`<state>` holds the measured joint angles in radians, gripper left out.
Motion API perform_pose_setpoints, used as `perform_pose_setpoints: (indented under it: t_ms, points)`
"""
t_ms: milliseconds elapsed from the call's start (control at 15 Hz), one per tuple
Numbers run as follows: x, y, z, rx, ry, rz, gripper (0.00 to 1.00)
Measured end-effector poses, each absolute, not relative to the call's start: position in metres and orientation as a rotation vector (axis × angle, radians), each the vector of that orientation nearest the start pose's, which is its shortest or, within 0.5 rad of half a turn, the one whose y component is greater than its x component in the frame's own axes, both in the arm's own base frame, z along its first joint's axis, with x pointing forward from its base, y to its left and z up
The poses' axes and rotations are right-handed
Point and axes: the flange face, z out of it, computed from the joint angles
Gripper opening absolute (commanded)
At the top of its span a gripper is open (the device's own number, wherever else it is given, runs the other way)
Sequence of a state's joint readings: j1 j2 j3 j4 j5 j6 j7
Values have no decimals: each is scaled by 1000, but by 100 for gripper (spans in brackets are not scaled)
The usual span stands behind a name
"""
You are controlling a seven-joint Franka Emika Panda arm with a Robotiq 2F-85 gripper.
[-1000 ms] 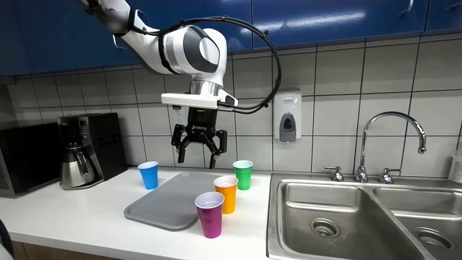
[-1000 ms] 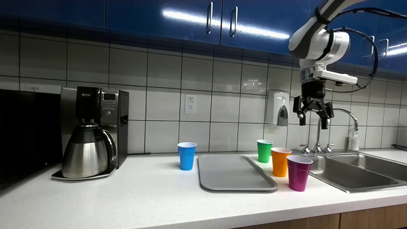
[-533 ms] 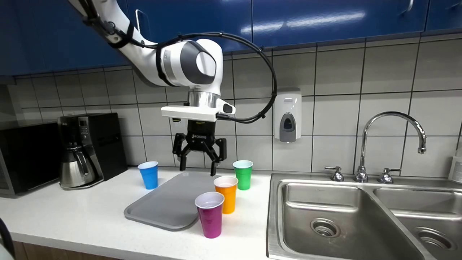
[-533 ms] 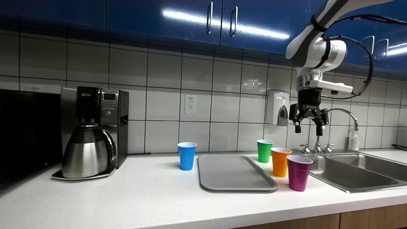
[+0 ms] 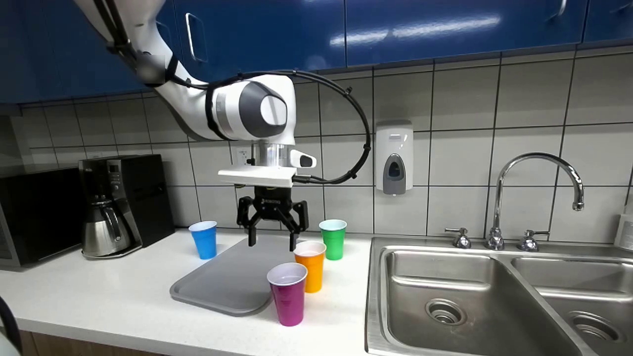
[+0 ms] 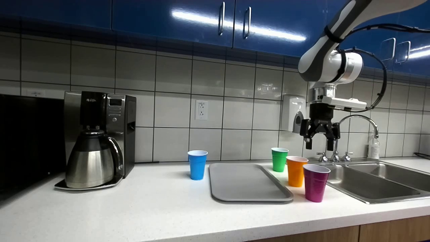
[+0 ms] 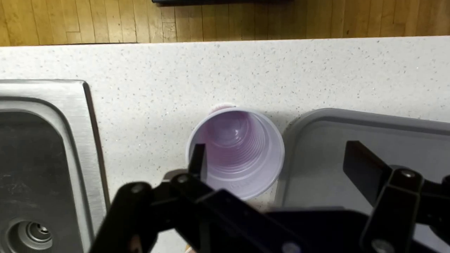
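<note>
My gripper (image 5: 272,242) stands open in the air above the counter, its fingers pointing down with nothing held between them. A purple cup (image 5: 289,302), upright, is near the front of the counter; in the wrist view the left finger (image 7: 198,160) overlaps the purple cup's (image 7: 242,165) pale rim, while the right finger appears over the grey tray (image 7: 316,168). Behind the purple cup come an orange cup (image 6: 295,173) and a green cup (image 6: 279,161). A blue cup (image 6: 197,166) stands across the tray, apart from the rest. All the cups stay below the fingertips.
A steel double sink (image 5: 376,296) with a curved faucet (image 5: 536,155) adjoins the cups. Coffee maker (image 6: 97,134) and dark microwave (image 5: 39,212) occupy the far end. A soap dispenser (image 5: 394,158) hangs on the tiled wall, beneath blue cabinets (image 6: 171,23). Wooden floor (image 7: 225,21) shows past the counter's edge.
The arm has come down, and the gripper now hangs lower over the counter, shifted slightly left in the second exterior view. Its jaws stayed open. Cups and tray keep their places.
</note>
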<state>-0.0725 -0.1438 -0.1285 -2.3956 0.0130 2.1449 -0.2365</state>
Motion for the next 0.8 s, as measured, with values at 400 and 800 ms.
perform_pose_setpoints:
  t_ms: [400, 800]
  points:
    - [454, -83, 337, -3119, -90, 67, 100]
    - [456, -72, 314, -3133, -128, 10, 100]
